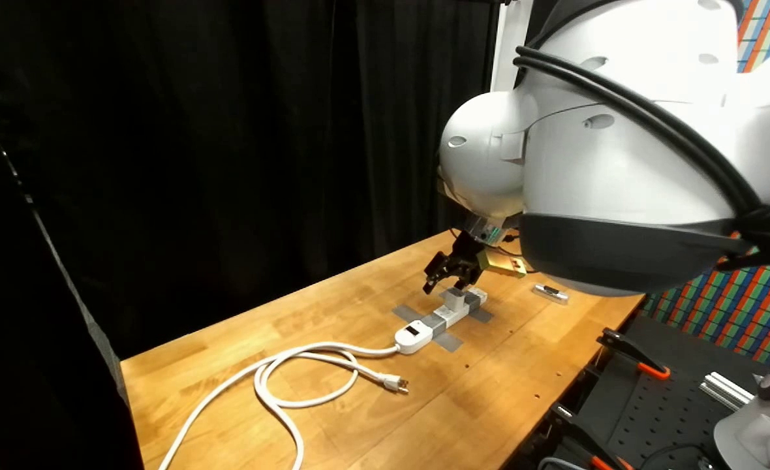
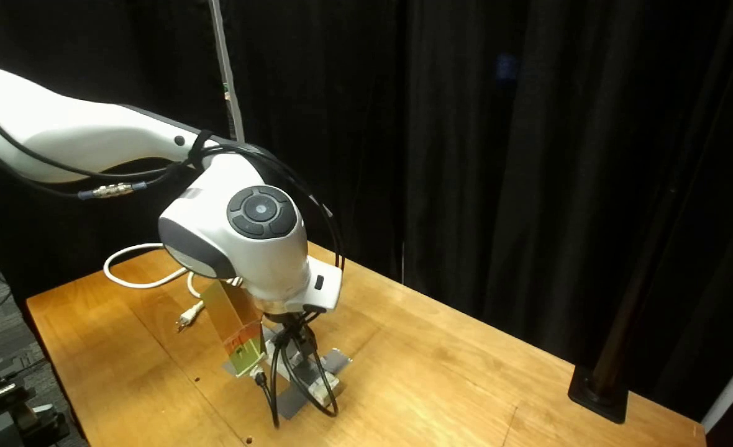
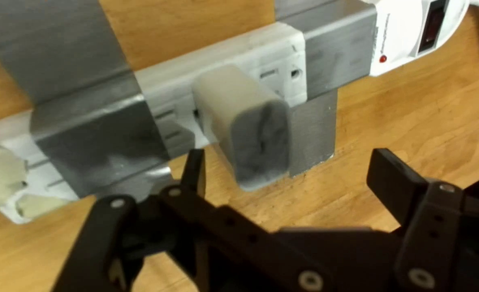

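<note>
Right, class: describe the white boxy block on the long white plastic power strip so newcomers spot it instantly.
On the brown wooden tabletop lies a long white power strip, strapped by two grey tape bands. Between them stands the white, round-edged block, the only piece rising tall above flat sockets.

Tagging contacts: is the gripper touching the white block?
Apart: the wrist view shows gaps between the open gripper and both sides of the white block.

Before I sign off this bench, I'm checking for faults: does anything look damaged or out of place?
Yes. Ragged yellowish patches, perhaps torn tape, partly cover one end of the power strip, unlike the smooth grey duct tape; a mains plug, apparently the strip's own, lies unplugged on the wooden tabletop.
</note>
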`<state>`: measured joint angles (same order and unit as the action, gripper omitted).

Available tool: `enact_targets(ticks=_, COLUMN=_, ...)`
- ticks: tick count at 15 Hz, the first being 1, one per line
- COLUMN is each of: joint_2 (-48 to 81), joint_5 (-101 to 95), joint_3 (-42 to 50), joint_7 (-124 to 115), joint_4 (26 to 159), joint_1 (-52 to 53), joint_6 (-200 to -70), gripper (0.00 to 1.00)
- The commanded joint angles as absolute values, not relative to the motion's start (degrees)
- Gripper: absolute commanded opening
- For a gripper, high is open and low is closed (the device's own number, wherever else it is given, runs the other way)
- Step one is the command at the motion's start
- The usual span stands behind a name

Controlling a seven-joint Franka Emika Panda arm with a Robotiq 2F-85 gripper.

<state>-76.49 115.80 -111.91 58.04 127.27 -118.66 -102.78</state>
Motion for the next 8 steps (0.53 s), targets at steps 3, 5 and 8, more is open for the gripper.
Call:
enact_targets(ticks=3, joint_2=-79.04, joint_5=119.75, joint_3=-108.00, joint_7=55.98, joint_4=123.78, joint_1=-117.58, joint_6=-105.62, gripper=1.00)
enact_targets(ticks=5, joint_2=-79.45, joint_5=120.34, joint_3=-106.87, joint_7=51.58, joint_4=121.79, joint_1=-118.17, joint_6=-109.03, gripper=1.00)
enact_targets(ticks=8, joint_2=-78.10, joint_5=119.31, joint_3=-107.57, joint_7=54.48, joint_4=123.59, joint_1=-118.31, joint_6=-105.10, gripper=1.00)
